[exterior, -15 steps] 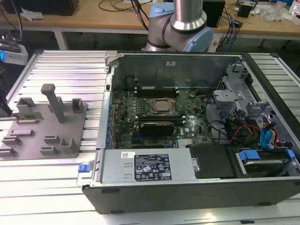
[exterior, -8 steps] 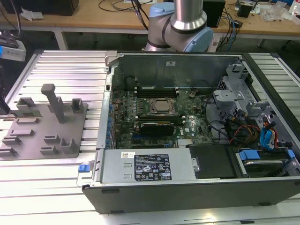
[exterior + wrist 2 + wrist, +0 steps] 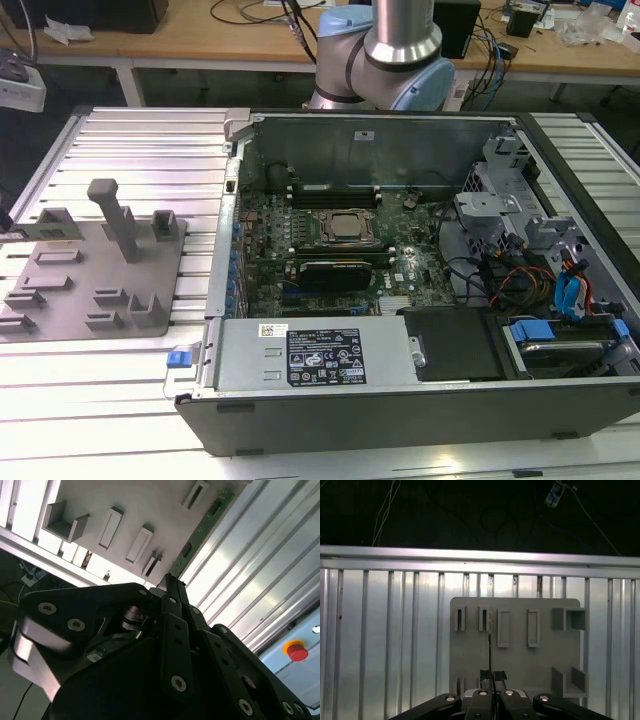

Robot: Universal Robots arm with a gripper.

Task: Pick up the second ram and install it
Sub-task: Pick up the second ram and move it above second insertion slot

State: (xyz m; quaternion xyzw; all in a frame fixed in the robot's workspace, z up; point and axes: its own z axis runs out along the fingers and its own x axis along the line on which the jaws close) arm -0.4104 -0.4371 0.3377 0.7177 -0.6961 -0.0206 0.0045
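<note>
The exterior view looks down from high over the open computer case (image 3: 400, 250), with the grey holder plate (image 3: 90, 270) at the exterior view's left. Both wrist views peer past the gripper (image 3: 493, 676) at that same plate: the first squarely, the second slanted and closer.

so the arm (image 3: 400, 45) rises as a silver tube off its blue-capped joint at the table's far edge, and the gripper (image 3: 492, 675) has both black fingers (image 3: 172, 630) pinched tight on the second ram (image 3: 206, 521)
</note>
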